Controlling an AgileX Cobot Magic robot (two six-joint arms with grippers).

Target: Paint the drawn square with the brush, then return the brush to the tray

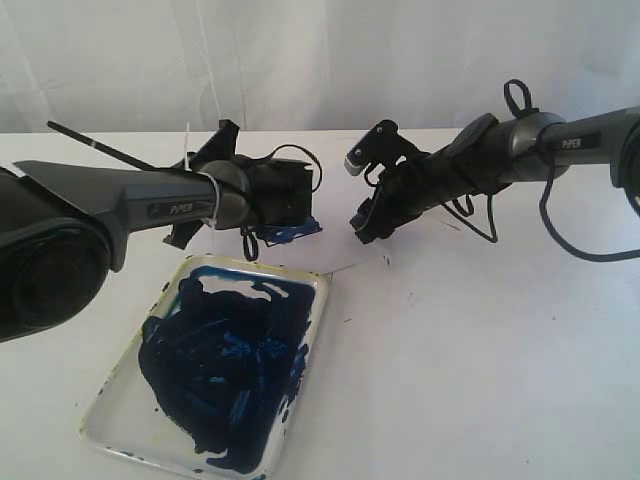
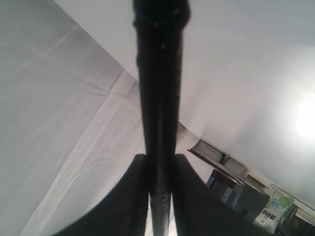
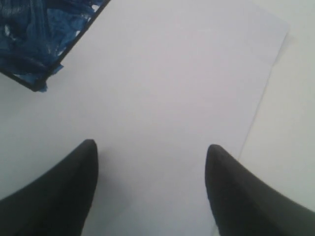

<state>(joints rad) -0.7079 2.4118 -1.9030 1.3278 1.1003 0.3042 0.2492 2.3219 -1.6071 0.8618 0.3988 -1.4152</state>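
Observation:
The brush (image 2: 157, 98) is clamped between the fingers of my left gripper (image 2: 160, 164), which is shut on its black handle. In the exterior view the handle (image 1: 100, 148) sticks out up and to the left behind the left arm, and the bristle end is hidden. The drawn square (image 1: 298, 231), smeared blue, peeks out under the left wrist. It also fills a corner of the right wrist view as the blue-smeared square (image 3: 39, 39). My right gripper (image 3: 150, 152) is open and empty, hovering over the white paper (image 3: 172, 73) beside the square. The tray (image 1: 115, 405), smeared with dark blue paint, lies in front of the left arm.
A white curtain (image 1: 300, 50) closes off the back. Loose cables (image 1: 560, 235) hang from the right arm. The right gripper (image 1: 362, 222) hangs low over the paper, near its far edge. White tabletop (image 1: 480, 380) stretches to the right of the tray.

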